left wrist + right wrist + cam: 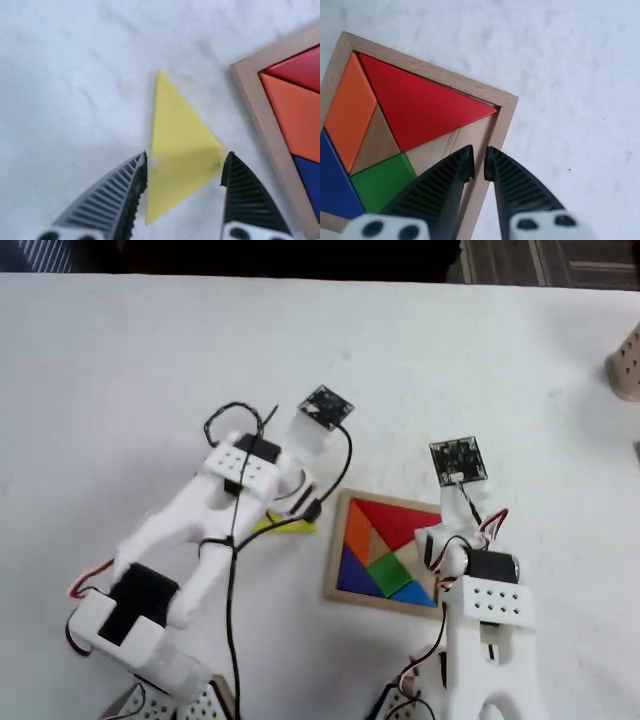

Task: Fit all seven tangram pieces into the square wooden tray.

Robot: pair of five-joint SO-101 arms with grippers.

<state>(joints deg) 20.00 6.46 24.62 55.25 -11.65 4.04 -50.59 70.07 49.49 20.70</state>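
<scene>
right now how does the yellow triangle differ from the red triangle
The yellow triangle lies on the bare table outside the tray; the red triangle sits inside the tray. The yellow triangle lies between the jaws of the open left hand; the red triangle has no hand around it. The red triangle abuts the orange piece; the yellow triangle touches no other piece. Both lie flat.

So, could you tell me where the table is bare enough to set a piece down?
Bare table lies beyond the tray, towards the far edge. Crowded: left of the tray, where the left fingers flank the yellow triangle.
</scene>
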